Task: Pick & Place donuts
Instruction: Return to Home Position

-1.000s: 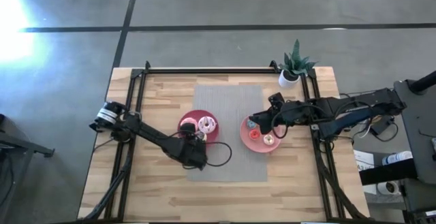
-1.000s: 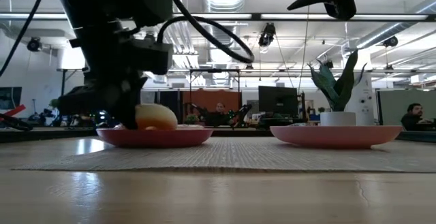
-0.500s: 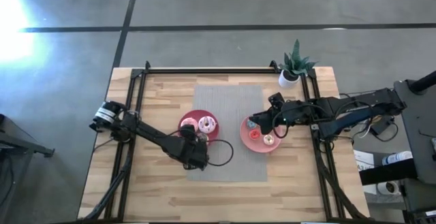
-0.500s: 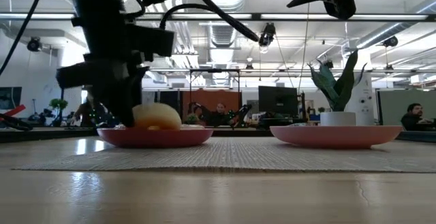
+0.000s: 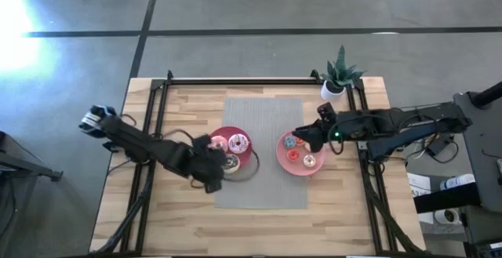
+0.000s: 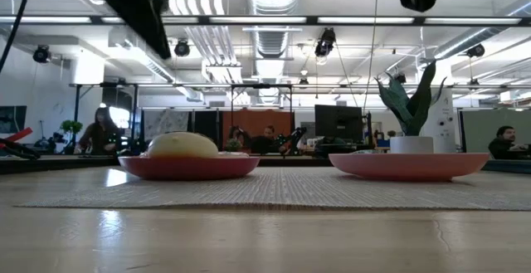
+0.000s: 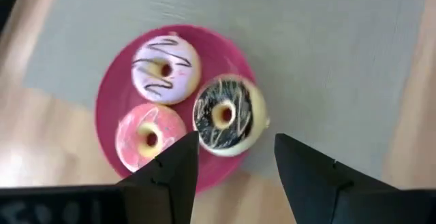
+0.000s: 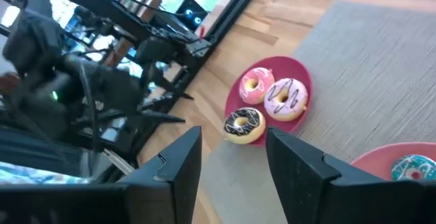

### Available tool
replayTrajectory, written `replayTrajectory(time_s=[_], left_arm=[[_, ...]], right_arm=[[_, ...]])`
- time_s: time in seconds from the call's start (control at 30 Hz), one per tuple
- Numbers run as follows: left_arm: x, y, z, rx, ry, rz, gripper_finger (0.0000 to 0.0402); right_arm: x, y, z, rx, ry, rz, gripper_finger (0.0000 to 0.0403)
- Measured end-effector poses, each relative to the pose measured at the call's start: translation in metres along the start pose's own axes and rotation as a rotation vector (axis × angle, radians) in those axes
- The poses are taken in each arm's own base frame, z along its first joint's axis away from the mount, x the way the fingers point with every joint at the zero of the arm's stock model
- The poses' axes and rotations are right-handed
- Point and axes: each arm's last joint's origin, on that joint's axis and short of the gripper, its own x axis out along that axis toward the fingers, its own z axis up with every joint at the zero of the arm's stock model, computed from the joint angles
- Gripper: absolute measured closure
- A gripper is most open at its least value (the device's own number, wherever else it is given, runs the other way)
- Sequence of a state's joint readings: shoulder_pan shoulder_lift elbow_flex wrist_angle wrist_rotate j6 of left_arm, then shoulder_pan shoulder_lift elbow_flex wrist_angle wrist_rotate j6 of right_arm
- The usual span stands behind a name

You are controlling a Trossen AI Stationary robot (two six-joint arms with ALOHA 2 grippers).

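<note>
High view: 2 round pink plates on a woven grey mat, wooden table (image 5: 180, 219). Left plate (image 7: 109, 91) carries 3 ring donuts under the left claw (image 7: 235, 157), fingers wide, empty: pink (image 7: 150, 137), lilac w/ choc squiggle (image 7: 165, 68), choc-iced (image 7: 224, 114) at the rim. Right claw (image 5: 302, 136), apart and empty, hangs over right plate (image 5: 282, 161) w/ 4 smaller donuts: blue, 2 red, yellow.

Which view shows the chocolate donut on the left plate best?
The left wrist view: the chocolate donut fills mid-frame, drizzle and hole clear. The right wrist view shows it farther off, the high view only as a dark speck, the low view only a pale mound.
</note>
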State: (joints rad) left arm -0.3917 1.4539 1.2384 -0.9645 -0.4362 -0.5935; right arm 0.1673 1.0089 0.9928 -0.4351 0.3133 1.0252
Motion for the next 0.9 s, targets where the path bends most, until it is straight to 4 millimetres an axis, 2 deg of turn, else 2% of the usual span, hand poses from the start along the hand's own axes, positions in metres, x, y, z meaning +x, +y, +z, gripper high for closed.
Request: replayTrajectory(time_s=[0.07, 0.13, 0.2, 0.27, 0.33, 0.47, 0.57, 0.67, 0.8, 0.9], left_arm=[[-0.015, 0.010, 0.001, -0.217, -0.051, -0.022, 0.0234], [-0.025, 0.015, 0.001, -0.271, -0.107, -0.064, 0.0234], [-0.032, 0.014, 0.002, -0.275, -0.185, -0.165, 0.0234], [-0.033, 0.012, 0.002, -0.283, -0.271, -0.306, 0.0234], [-0.032, 0.007, 0.004, -0.268, -0.393, -0.500, 0.0234], [-0.011, -0.002, -0.006, -0.216, -0.593, -0.775, 0.0234], [0.006, 0.011, -0.017, -0.242, -0.627, -0.773, 0.0234], [0.014, 0.037, -0.025, -0.283, -0.617, -0.728, 0.0235], [0.004, 0.070, -0.034, -0.240, -0.687, -0.795, 0.0235], [0.002, 0.088, -0.048, -0.245, -0.738, -0.778, 0.0235]], right_arm=[[-0.004, 0.000, 0.002, 0.017, -0.007, 0.013, 0.0248], [-0.008, 0.001, 0.001, -0.031, -0.003, 0.030, 0.0246], [-0.011, 0.005, -0.003, -0.153, 0.030, 0.073, 0.0244], [-0.014, 0.010, -0.012, -0.266, 0.072, 0.118, 0.0244], [-0.013, 0.011, -0.024, -0.307, 0.101, 0.139, 0.0244], [-0.003, 0.007, -0.052, -0.332, 0.063, 0.204, 0.0248], [0.000, -0.011, -0.065, -0.329, 0.055, 0.240, 0.0250], [-0.007, -0.035, -0.064, -0.288, 0.024, 0.237, 0.0250], [-0.028, -0.063, -0.058, -0.252, -0.054, 0.278, 0.0248], [-0.037, -0.085, -0.064, -0.228, -0.072, 0.296, 0.0250]])
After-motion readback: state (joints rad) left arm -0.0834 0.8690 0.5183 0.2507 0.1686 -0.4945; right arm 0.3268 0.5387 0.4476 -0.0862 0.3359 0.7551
